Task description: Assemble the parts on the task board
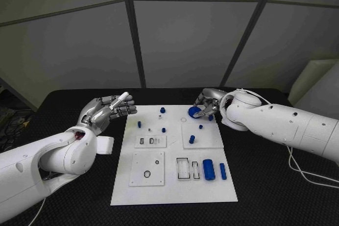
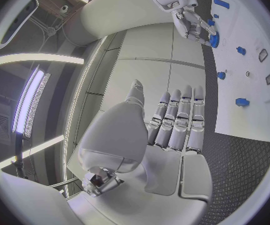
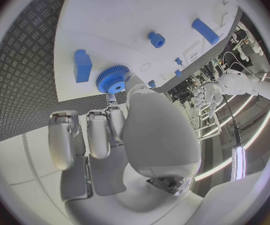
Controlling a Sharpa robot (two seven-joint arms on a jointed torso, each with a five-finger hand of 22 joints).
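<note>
At a black table (image 1: 63, 101), the robot's right hand (image 1: 206, 107) grips a blue toothed gear (image 3: 112, 79) at the far right corner of the white task board (image 1: 169, 187), its fingers closed around the wheel while it sits on or just above the plate; from these angles it is hard to tell whether the gear rests on the board or is lifted clear of it. The right wrist view shows the gear pinched at its rim, teeth facing out, which looks like a hold meant to keep the bore free for seating it on a post. Just beside it lies a blue block (image 3: 82, 65), and farther across the board a small blue peg (image 3: 156, 39) stands upright, a likely candidate for where a part must go. The left hand (image 1: 107, 110) waits off the board's left edge, raised above the table, holding nothing, its fingers (image 2: 179, 120) extended side by side and only loosely curled, apparently parked out of the way so the right arm can work unobstructed. Near the front of the board a larger blue cylinder (image 1: 208, 168) and a slimmer blue bar (image 1: 223, 171) lie beside empty rectangular slots (image 1: 183, 168), still waiting their turn, which suggests the assembly is at an early stage.
</note>
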